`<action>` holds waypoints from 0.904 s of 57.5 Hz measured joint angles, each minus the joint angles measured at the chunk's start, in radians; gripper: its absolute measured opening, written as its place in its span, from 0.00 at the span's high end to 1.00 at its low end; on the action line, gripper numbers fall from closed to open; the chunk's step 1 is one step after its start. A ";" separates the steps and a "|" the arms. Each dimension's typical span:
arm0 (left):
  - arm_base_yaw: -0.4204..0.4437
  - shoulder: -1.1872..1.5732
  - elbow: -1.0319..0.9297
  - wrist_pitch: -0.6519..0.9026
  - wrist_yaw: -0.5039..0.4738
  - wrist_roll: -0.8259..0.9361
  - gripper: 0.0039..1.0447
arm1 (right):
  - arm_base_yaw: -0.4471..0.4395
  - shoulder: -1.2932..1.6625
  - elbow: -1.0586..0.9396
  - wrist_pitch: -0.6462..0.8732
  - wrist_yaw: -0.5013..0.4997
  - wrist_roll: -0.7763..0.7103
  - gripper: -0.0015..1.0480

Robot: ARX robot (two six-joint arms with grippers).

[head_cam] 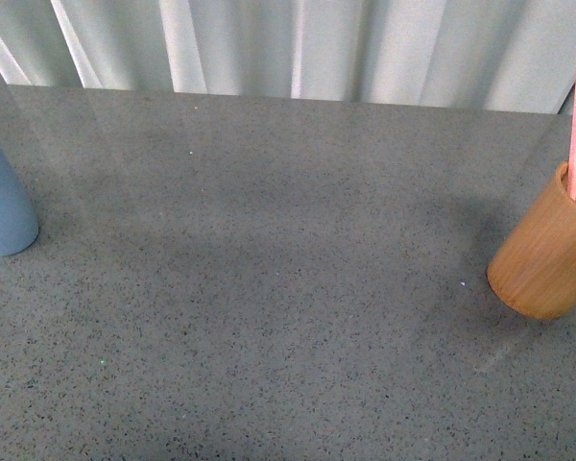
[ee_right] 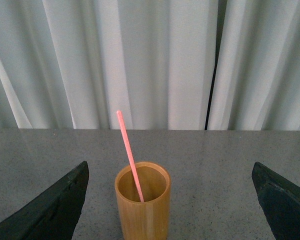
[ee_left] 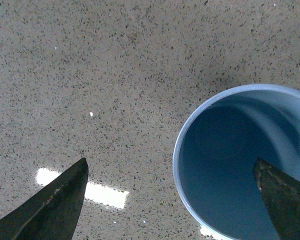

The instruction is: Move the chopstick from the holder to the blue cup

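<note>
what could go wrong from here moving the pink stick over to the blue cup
1. The chopstick is thin and leans in the holder, so the open right claw may close beside it or knock the holder.
2. In the front view the blue cup stands far left and the holder far right, so the carry is long and the pinched chopstick could slip.
</note>
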 joint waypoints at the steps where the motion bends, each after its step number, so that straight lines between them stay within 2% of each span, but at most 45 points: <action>1: -0.001 0.002 0.000 0.000 -0.002 0.000 0.06 | 0.000 0.000 0.000 0.000 0.000 0.000 0.10; 19: -0.031 0.044 0.001 0.000 -0.016 -0.029 0.07 | 0.000 0.000 0.000 0.000 0.000 0.000 0.10; 26: -0.045 0.051 0.002 0.000 -0.014 -0.035 0.23 | 0.000 0.000 0.000 0.000 0.000 0.000 0.10; 35: -0.069 0.053 0.021 -0.013 -0.012 -0.052 0.57 | 0.000 0.000 0.000 0.000 0.000 0.000 0.10; 52: -0.084 0.051 0.038 -0.048 0.002 -0.053 0.97 | 0.000 0.000 0.000 0.000 0.000 0.000 0.10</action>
